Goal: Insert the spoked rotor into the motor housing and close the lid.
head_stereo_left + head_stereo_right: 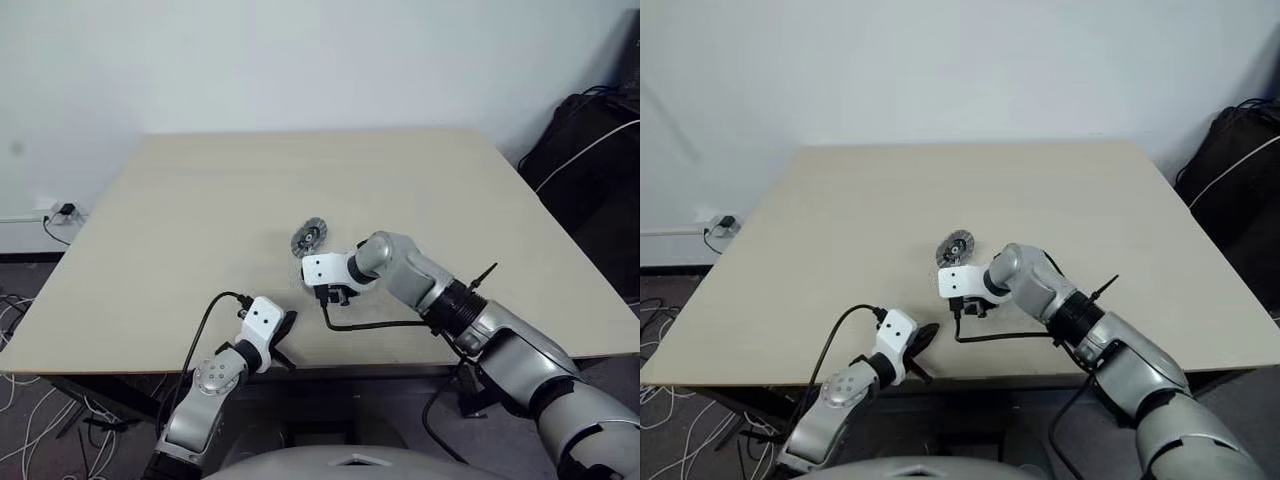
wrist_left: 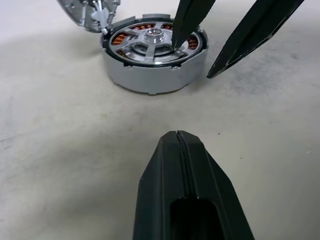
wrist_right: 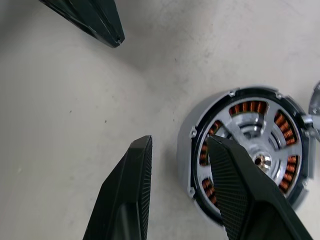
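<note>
The motor housing (image 2: 150, 80) stands on the table with its copper windings showing. The spoked rotor (image 2: 150, 37) sits inside it. The lid (image 2: 85, 12) leans tilted against the housing's far side and shows as a ribbed disc (image 1: 310, 238) just beyond my right hand. My right gripper (image 3: 179, 142) points down, open, astride the housing's wall (image 3: 186, 150). One of its fingers (image 3: 235, 190) is over the rotor (image 3: 252, 132); the other is outside, above the table. My left gripper (image 2: 177, 135) is shut and empty, a short way off on the near side, pointing at the housing.
The pale tabletop (image 1: 200, 200) stretches wide around the parts. Its front edge (image 1: 120, 368) runs just under my left hand. A black cable (image 1: 370, 324) trails from my right wrist across the table. Dark bags (image 1: 590, 140) stand off the table's right side.
</note>
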